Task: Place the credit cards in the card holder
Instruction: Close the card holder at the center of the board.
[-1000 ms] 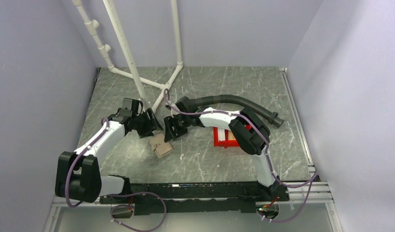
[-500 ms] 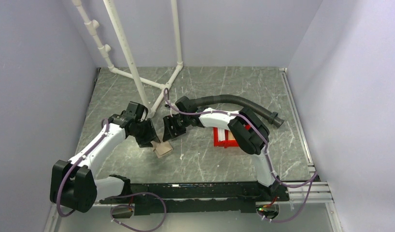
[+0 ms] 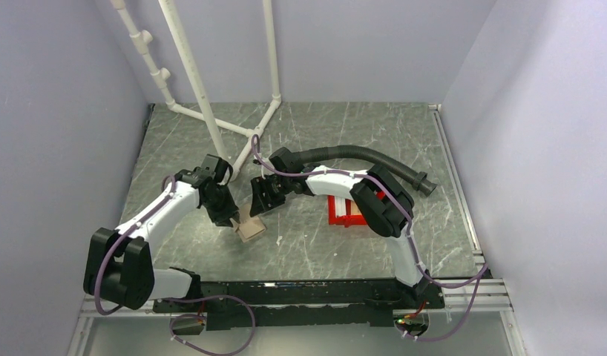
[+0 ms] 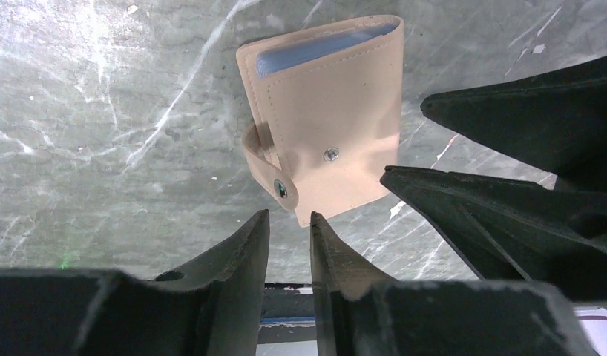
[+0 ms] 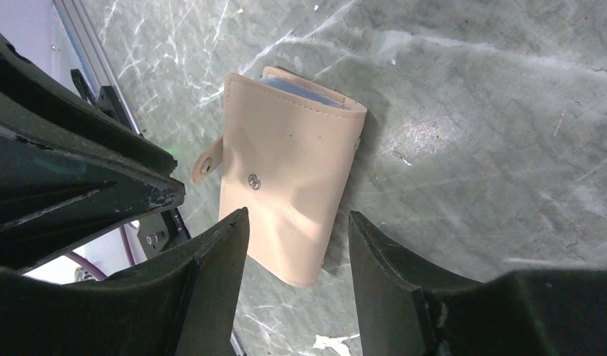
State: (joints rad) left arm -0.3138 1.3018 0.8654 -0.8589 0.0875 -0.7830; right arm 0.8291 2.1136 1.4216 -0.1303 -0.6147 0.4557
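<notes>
Just ahead of the left gripper [image 4: 289,222], whose empty jaws stand barely apart, lies the folded card holder [image 4: 323,133], snap tab [image 4: 280,188] nearest, with the half-open, empty right gripper [image 5: 299,222] over its other side.

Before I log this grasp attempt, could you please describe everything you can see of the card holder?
The card holder is a small tan-beige wallet of stitched, leather-like material. It is folded over and lies flat on the grey marbled table. Shiny bluish pockets show at its open edge. Its strap tab curls loose, unsnapped, leaving the metal stud bare. The left gripper sits by the strap and the right gripper straddles one end; contact cannot be told.
</notes>
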